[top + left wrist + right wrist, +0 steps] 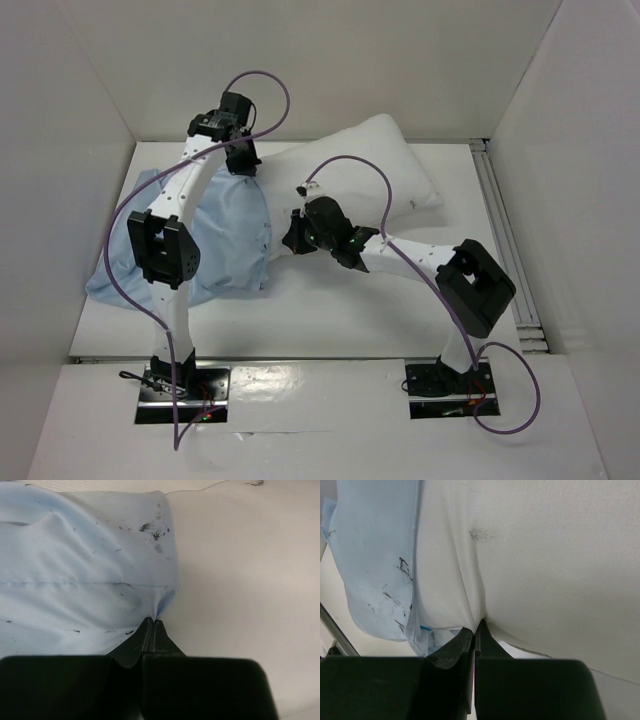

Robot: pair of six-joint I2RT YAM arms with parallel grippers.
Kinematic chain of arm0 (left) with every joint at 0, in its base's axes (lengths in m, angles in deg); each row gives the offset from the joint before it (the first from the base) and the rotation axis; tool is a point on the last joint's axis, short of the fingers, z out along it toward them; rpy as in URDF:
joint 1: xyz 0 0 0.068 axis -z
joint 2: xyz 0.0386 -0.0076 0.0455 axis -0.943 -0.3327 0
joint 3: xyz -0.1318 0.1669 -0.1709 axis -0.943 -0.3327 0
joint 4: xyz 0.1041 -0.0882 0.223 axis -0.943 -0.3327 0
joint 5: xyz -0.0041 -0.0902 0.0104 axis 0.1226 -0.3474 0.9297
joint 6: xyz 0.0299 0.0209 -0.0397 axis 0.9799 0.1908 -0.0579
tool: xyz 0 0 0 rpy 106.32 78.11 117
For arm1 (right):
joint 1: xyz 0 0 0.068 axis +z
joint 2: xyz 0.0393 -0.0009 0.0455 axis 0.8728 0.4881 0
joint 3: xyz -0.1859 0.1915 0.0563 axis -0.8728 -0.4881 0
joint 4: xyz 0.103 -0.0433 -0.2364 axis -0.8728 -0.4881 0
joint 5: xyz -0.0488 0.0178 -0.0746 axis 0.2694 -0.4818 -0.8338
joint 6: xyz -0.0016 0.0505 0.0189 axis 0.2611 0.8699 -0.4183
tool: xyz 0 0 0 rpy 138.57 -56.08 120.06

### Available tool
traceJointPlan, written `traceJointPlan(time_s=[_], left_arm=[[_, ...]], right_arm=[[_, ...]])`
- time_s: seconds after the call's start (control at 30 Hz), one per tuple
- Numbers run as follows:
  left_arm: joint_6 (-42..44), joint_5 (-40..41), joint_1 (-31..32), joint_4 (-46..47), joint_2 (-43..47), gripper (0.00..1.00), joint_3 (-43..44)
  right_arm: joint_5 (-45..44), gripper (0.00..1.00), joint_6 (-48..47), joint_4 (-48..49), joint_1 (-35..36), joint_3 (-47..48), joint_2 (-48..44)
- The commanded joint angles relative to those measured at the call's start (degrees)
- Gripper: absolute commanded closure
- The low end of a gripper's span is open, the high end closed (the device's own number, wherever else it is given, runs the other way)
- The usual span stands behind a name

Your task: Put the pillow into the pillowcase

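Observation:
The white pillow (385,170) lies across the back middle of the table, its left part inside the light blue pillowcase (225,245). My left gripper (243,160) is shut on the pillowcase's hem (159,607) at the far edge of its opening. My right gripper (297,232) is shut on a fold of the pillow's white fabric (480,617) at its near side, beside the pillowcase's opening edge (380,560). The pillow fills the right wrist view (545,555). The pillowcase fills the left half of the left wrist view (75,565).
White walls stand at the back, left and right of the table (340,320). A metal rail (505,245) runs along the right edge. The arm bases (180,385) sit at the near edge.

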Motion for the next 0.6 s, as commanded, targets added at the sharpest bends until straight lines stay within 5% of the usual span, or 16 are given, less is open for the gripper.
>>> traceJointPlan(time_s=[0.0,0.57], left_arm=[[1.2,-0.8,-0.5,0.0,-1.1,1.0,3.1],[1.7,-6.9,0.7,0.0,3.7,1.0,6.0]], right_arm=[[0.2,1.0,-0.9,-0.7,1.2,1.5,-3.6],[-0.9,1.0,-2.0,-2.5,1.8,2.1,-6.3]])
